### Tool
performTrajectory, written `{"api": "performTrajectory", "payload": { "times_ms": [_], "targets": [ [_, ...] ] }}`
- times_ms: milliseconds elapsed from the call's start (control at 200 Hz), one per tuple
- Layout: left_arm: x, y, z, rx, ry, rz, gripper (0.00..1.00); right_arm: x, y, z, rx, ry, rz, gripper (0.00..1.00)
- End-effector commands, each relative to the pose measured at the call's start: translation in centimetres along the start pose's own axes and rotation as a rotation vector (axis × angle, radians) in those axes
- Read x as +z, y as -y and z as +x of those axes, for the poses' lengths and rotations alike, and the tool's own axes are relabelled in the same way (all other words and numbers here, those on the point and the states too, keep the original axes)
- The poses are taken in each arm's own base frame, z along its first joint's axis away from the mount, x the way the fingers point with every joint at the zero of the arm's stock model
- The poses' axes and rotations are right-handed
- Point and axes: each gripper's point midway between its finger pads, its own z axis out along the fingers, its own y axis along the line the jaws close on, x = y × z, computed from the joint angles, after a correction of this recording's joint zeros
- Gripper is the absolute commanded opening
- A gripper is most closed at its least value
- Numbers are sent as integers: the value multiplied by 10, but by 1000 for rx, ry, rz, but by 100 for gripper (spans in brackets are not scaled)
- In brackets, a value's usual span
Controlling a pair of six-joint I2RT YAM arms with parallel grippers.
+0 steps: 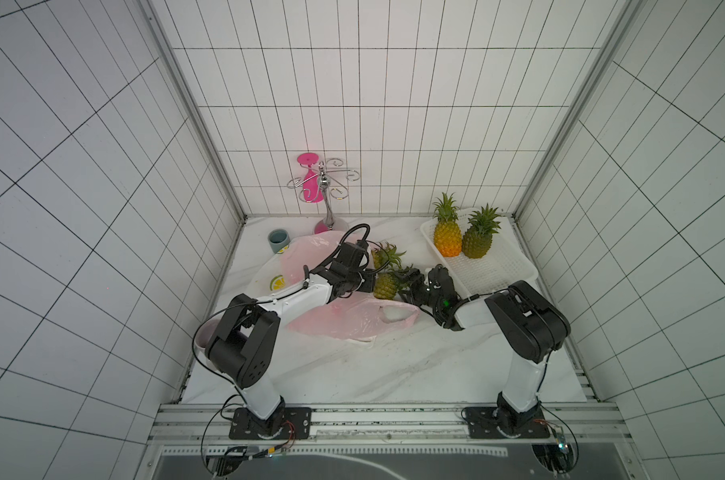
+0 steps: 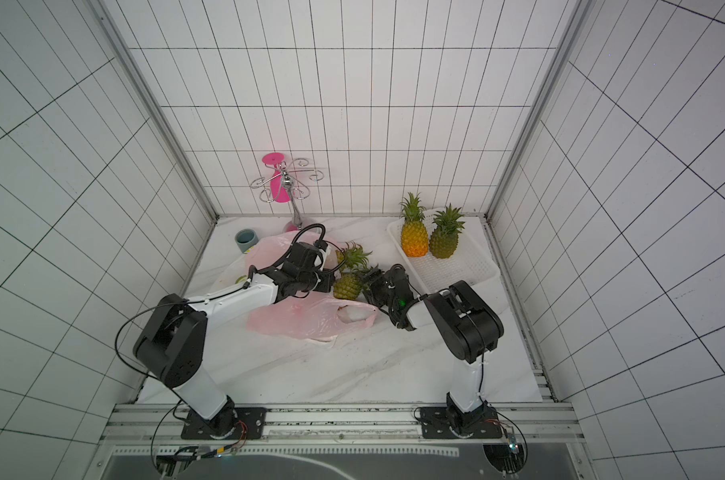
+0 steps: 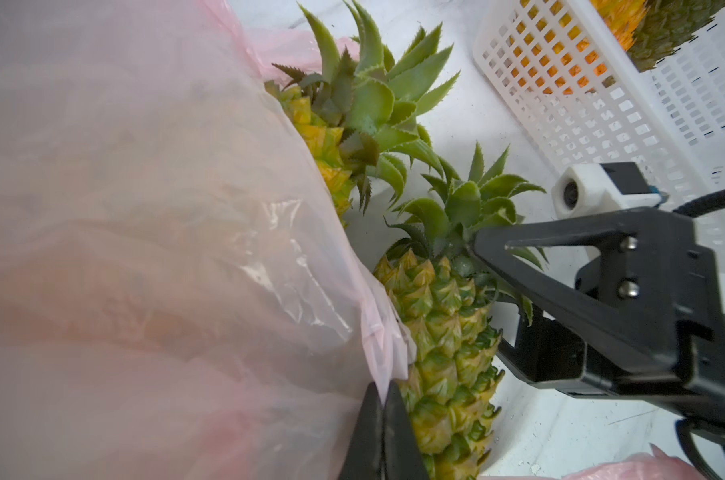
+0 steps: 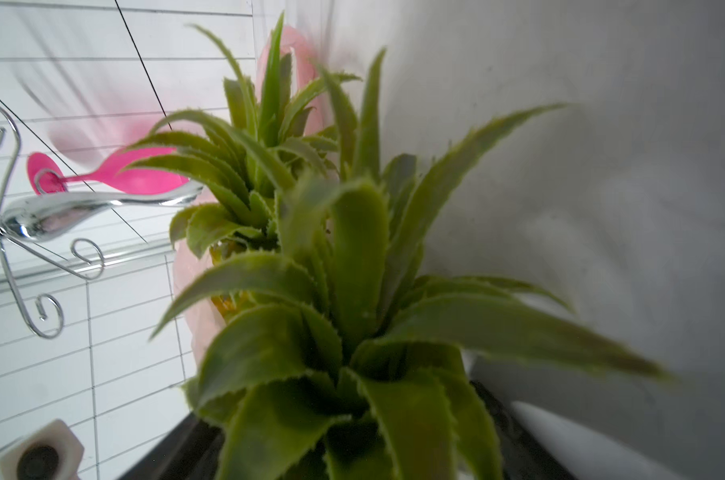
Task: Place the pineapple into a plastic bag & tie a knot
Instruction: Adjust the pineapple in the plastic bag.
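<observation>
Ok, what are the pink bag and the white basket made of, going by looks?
Pink bag: thin translucent plastic film, glossy; it creases, glints, and a pineapple shows through. White basket: rigid moulded plastic, probably, matte; a regular grid of holes in wall and floor.

The marble table (image 1: 394, 374) carries pink bags (image 1: 344, 322), a white basket (image 1: 487, 272), a cup (image 1: 278, 241) and a chrome rack (image 1: 325, 191).
</observation>
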Motion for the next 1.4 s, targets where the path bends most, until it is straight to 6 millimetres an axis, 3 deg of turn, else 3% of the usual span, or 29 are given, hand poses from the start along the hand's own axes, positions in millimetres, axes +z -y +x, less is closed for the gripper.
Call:
{"api": "performTrajectory", "payload": {
  "times_ms": [0, 300, 450, 735, 865, 1034, 1229, 1314, 1349, 1399],
  "targets": [
    [14, -12, 36, -1, -113, -23, 0, 12, -34, -12, 69, 70, -142, 69],
    [9, -12, 32, -3, -96, -31, 0, 10, -29, -11, 90, 79, -203, 0],
    [-8, 0, 7, 8, -35, -9, 0, -3, -36, -8, 109, 67, -254, 0],
    [-70, 32, -48, 68, 182, 68, 0, -34, -100, 9, 125, -33, -426, 0],
    [-90, 44, -59, 83, 262, 120, 0, -38, -123, 19, 142, -98, -485, 0],
    [-92, 50, -58, 90, 272, 154, 0, -36, -145, 41, 179, -225, -532, 0],
    [-92, 48, -63, 69, 303, 168, 0, -8, -130, 80, 96, -456, -403, 0],
    [-95, 40, -68, 50, 325, 153, 0, 9, -97, 93, 9, -531, -251, 0],
    [-99, 38, -71, 43, 339, 164, 0, 14, -75, 91, -5, -520, -159, 0],
    [-107, 41, -75, 48, 374, 181, 0, 15, -68, 84, -51, -492, -153, 0]
  ]
}}
